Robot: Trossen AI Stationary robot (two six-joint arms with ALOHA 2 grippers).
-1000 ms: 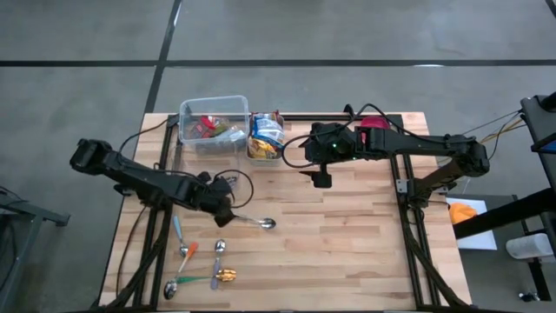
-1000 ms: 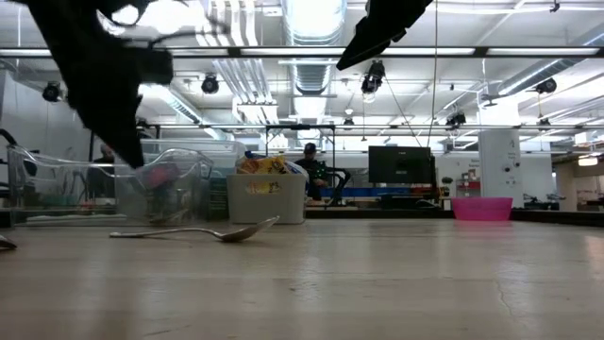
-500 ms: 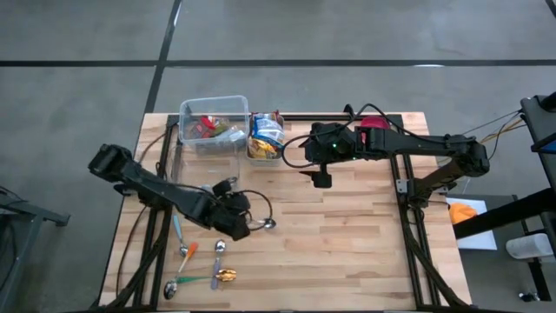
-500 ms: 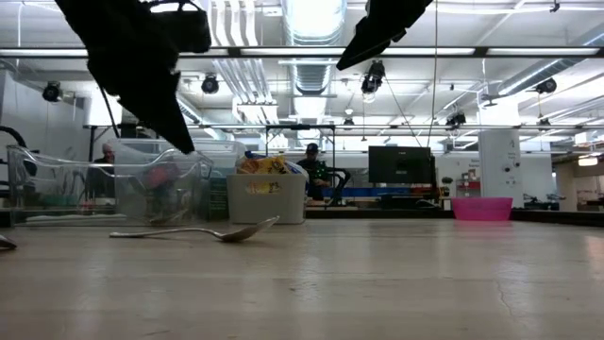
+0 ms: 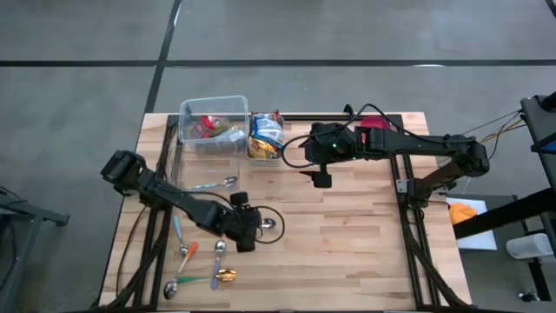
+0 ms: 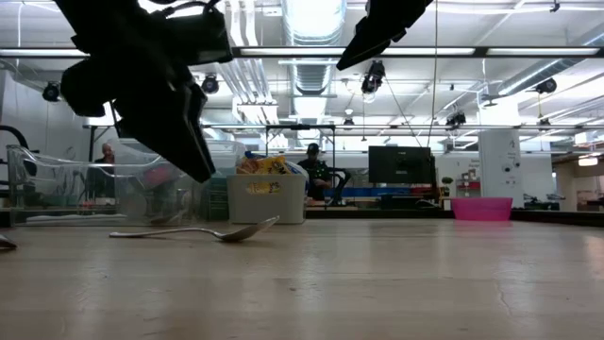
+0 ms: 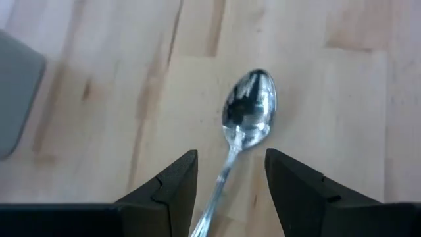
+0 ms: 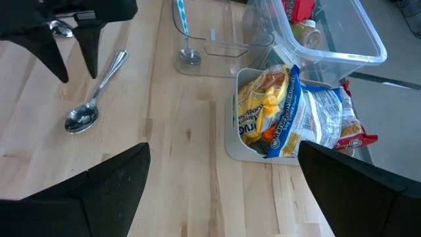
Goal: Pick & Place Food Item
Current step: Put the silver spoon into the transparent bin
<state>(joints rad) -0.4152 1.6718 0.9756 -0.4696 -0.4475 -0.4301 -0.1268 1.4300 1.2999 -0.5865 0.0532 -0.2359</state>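
Your wood table (image 5: 365, 243) is facing a lit hall; only the low view is showing a person (image 6: 310, 168) at twelve o'clock. Left pincer (image 7: 229, 172) is hanging part-open and empty over the spoon (image 7: 248, 113); right pincer (image 8: 220, 172) is gaping wide, empty.

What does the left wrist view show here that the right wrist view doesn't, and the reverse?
Only the left wrist view shows the left claw open astride the silver spoon's handle, bowl just ahead. Only the right wrist view shows the snack bags in a small bin, the clear tub and a blue-handled spoon. Both show the same silver spoon and the wooden table.
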